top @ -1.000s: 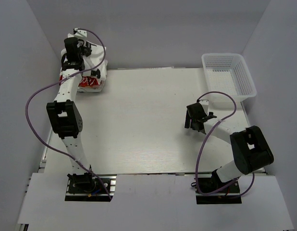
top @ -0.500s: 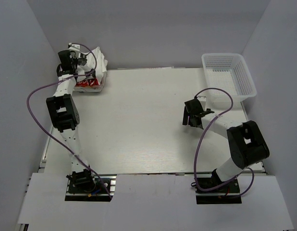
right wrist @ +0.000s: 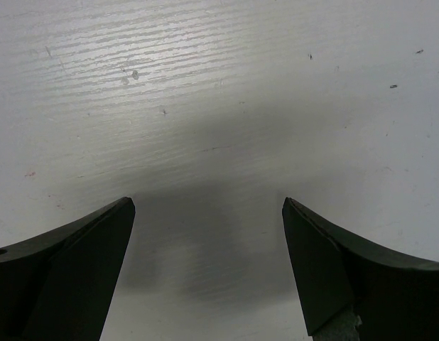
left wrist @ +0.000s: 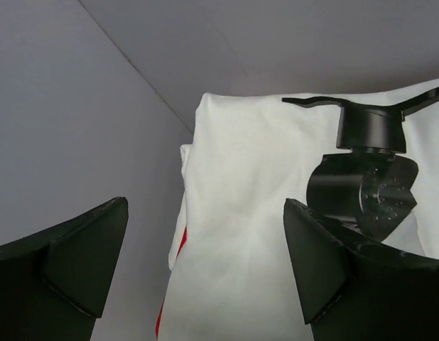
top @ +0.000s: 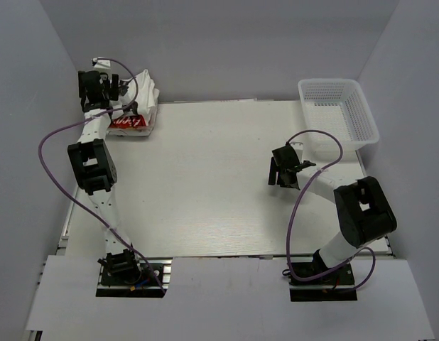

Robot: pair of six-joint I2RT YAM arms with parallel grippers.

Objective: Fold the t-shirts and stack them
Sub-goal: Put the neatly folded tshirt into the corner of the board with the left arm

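The t-shirts [top: 136, 106] lie as a small pile at the far left corner of the desk [top: 205, 185], about 10 o'clock in the top view and well apart from the white basket [top: 363, 119] at 2 o'clock. I judge that this corner serves as the stacking place, so the middle of the desk is free for folding. The left end effector [top: 99, 84] hovers at the 9 o'clock side of the pile with its jaws spread wide and no cloth between them; its wrist view shows white fabric beside the grey wall. The top shirt looks rumpled, not flat, so it probably needs smoothing. The red print shows on the pile's edge toward 6 o'clock, and the long axis seems to run from 9 to 3 o'clock. The right end effector [top: 282, 170] waits near 3 o'clock, wide open, over bare desk.
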